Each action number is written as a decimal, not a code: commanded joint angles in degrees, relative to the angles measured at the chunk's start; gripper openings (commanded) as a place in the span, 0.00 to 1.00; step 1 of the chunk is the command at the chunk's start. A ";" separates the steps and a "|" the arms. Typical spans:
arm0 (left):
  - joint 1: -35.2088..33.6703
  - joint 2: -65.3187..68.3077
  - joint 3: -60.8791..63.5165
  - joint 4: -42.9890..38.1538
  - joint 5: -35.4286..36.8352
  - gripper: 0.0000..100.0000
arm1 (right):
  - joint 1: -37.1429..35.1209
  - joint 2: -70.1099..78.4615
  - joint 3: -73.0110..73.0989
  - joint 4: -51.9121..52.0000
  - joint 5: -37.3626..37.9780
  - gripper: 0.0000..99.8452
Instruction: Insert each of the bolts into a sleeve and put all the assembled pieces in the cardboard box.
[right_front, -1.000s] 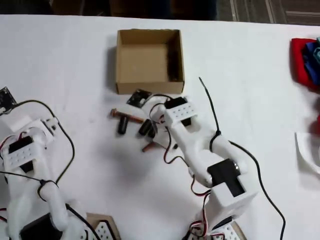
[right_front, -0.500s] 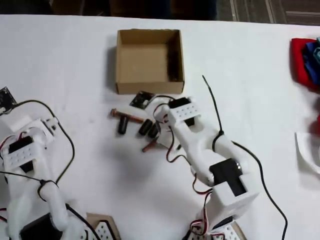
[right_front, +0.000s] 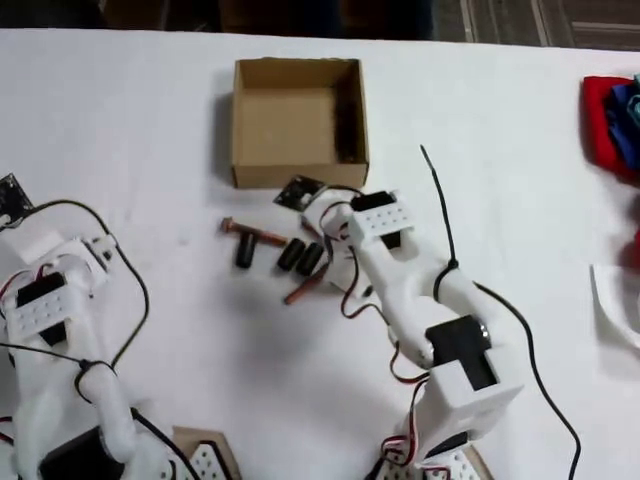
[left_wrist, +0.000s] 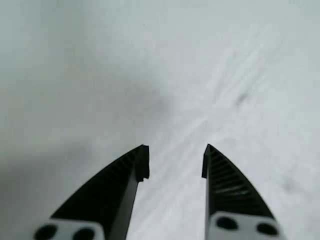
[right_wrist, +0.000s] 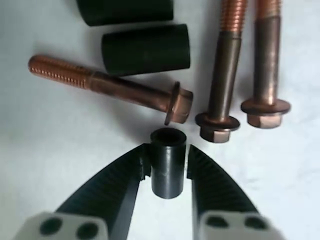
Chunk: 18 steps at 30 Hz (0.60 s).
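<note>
Pinching a black sleeve (right_wrist: 168, 172), the right gripper (right_wrist: 168, 161) holds its open end toward the flanged head of the nearest copper bolt (right_wrist: 107, 84), which lies just beyond with its long axis slanted crosswise and its threads facing away. Whether the sleeve is lifted off the table (right_wrist: 50, 140) is hard to tell. The left gripper (left_wrist: 174, 161), spread and empty, sits well apart, so the right arm is nearer.

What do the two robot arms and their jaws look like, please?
The left arm and the right arm are blocky white plastic shells around black servo motors, with black, red and white cables looping alongside. A small black camera board sits at each wrist. The jaws are black, ribbed and tapering to points, on white bases with dark screw holes.
</note>
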 joint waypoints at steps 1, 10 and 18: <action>-0.18 -0.62 -2.68 -0.70 0.26 0.19 | 0.84 -0.40 -0.26 -0.04 0.70 0.14; -0.18 -0.62 -2.77 -0.70 0.26 0.19 | 0.75 -0.48 -0.35 1.89 3.43 0.14; -0.18 -0.62 -2.77 -0.79 0.26 0.19 | 0.92 -0.31 0.00 2.33 3.43 0.14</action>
